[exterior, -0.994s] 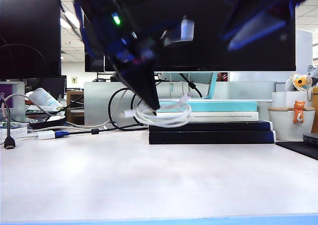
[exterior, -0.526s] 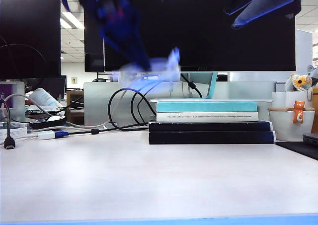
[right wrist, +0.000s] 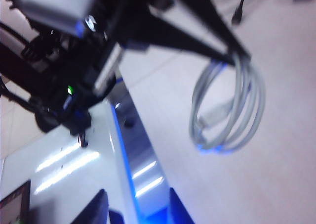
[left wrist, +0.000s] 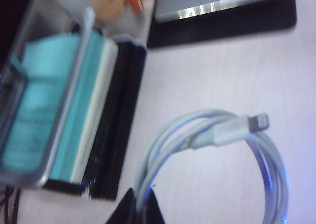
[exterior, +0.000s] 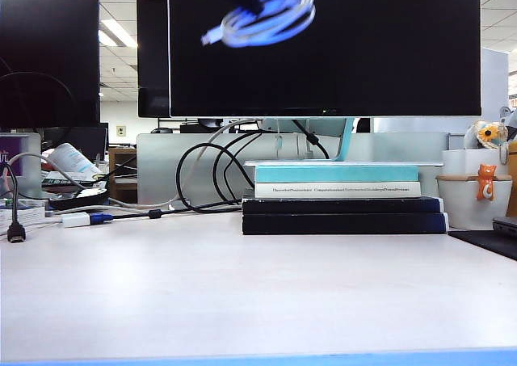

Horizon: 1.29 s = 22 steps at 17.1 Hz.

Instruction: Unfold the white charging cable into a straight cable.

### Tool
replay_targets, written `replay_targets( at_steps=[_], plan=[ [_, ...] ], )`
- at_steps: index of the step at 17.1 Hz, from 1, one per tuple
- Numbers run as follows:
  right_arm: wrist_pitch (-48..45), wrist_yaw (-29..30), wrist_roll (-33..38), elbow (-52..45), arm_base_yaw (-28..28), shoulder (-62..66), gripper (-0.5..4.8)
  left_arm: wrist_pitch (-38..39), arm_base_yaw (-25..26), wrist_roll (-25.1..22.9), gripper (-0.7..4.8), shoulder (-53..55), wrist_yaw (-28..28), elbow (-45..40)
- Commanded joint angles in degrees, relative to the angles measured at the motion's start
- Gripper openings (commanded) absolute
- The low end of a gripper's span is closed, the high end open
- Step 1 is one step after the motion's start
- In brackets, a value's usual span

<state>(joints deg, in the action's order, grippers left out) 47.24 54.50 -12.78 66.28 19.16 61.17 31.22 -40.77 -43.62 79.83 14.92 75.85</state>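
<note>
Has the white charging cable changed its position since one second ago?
Yes. The white charging cable, still coiled and pinched by the left gripper, has risen from the level of the stacked books to the top of the monitor screen.

desk [exterior: 242,293]: white, bare front | monitors [exterior: 323,51]: dark | ceiling lights [exterior: 121,33]: on | books [exterior: 343,200]: stacked
</note>
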Motion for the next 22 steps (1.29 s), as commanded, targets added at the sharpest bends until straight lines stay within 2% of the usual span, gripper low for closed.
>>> replay_targets(
  at_steps=[1, 2, 3, 5, 8, 10, 11, 19, 21, 22],
  plan=[
    [-4.92, -8.15, 4.11, 0.24, 0.04, -3.06, 2.04, -4.37, -0.07, 2.8, -0.05, -2.1, 3.19, -0.63],
    [-5.05, -10.08, 4.22, 0.24, 0.04, -3.56, 2.42, -5.11, -0.07, 3.3, -0.06, -2.4, 3.17, -0.63],
    [-5.07, -10.82, 4.39, 0.24, 0.07, -3.78, 3.03, -6.91, -0.07, 3.98, -0.05, -3.32, 3.23, -0.63],
    [-5.2, -10.73, 5.35, 0.24, 0.07, -3.78, 3.28, -9.05, -0.07, 4.7, -0.06, -4.7, 3.37, -0.66],
    [-8.17, -9.88, 7.32, 0.24, 0.09, -3.76, 3.28, -10.86, -0.11, 5.14, -0.06, -5.6, 7.13, -0.68],
    [-13.84, -4.35, 11.89, 0.24, 0.07, -3.78, 3.28, -11.32, -0.15, 5.75, -0.06, -5.57, 10.32, -0.74],
    [-15.34, -3.61, 12.81, 0.24, 0.07, -3.78, 3.28, -11.56, -0.35, 5.75, -0.06, -5.57, 11.04, -0.74],
    [-16.52, 0.66, 14.78, 0.22, 0.11, -3.69, 3.28, -16.41, -1.6, 6.71, -0.06, -5.55, 10.71, -0.74],
    [-16.46, 0.72, 14.75, 0.22, 0.11, -3.67, 3.12, -17.09, -1.6, 7.04, -0.06, -5.57, 11.08, -0.74],
    [-16.44, 0.74, 14.75, 0.22, 0.11, -3.69, 2.47, -17.18, -1.6, 7.04, -0.05, -5.57, 11.52, -0.74]
  ],
)
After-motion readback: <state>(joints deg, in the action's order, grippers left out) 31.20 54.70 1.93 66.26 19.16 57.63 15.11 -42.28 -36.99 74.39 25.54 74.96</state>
